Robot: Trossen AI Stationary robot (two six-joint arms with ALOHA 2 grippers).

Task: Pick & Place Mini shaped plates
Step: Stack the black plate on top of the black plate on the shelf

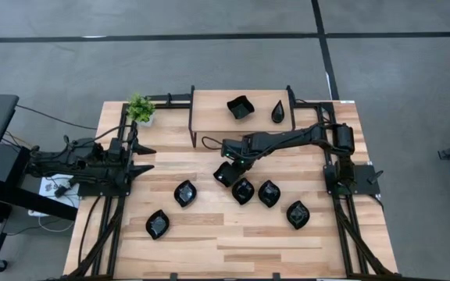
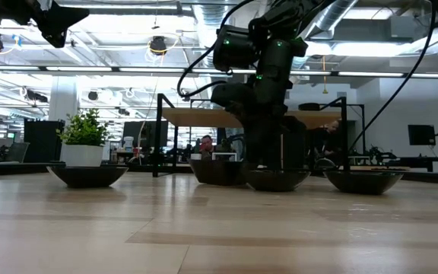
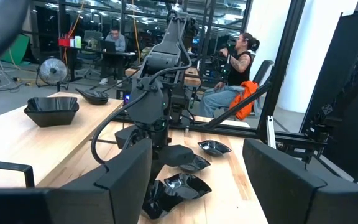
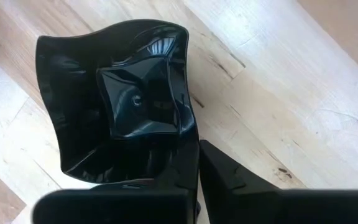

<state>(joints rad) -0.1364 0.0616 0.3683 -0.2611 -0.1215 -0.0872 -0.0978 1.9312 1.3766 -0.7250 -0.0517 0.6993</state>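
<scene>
Several glossy black mini shaped plates lie on the wooden table. A wavy-edged square plate (image 1: 225, 175) (image 4: 123, 106) sits near the middle, and my right gripper (image 1: 231, 166) (image 4: 199, 180) is shut on it, pointing steeply down. Beside it lie leaf-shaped plates (image 1: 243, 190) (image 1: 269, 193) (image 1: 298, 214), with two more (image 1: 184, 193) (image 1: 158, 224) to the left. A square plate (image 1: 241, 107) and a teardrop plate (image 1: 278, 112) rest on the raised shelf (image 1: 209, 117) at the far side. My left gripper (image 1: 143, 156) (image 3: 197, 186) waits open at the table's left edge, pointing level. My right gripper pinches the wavy square plate's rim (image 4: 193, 144) at one side between its two fingers. One finger (image 4: 166, 183) is over the plate's hollow and the other (image 4: 241, 183) is outside it. The fingers come from above, slanting down. The plate lies open side up on the wood.
A small green potted plant (image 1: 140, 109) stands at the far left corner. The black frame of the raised shelf crosses the table's far side. Bare wood lies along the near edge (image 1: 233, 250). People sit in the room beyond the table.
</scene>
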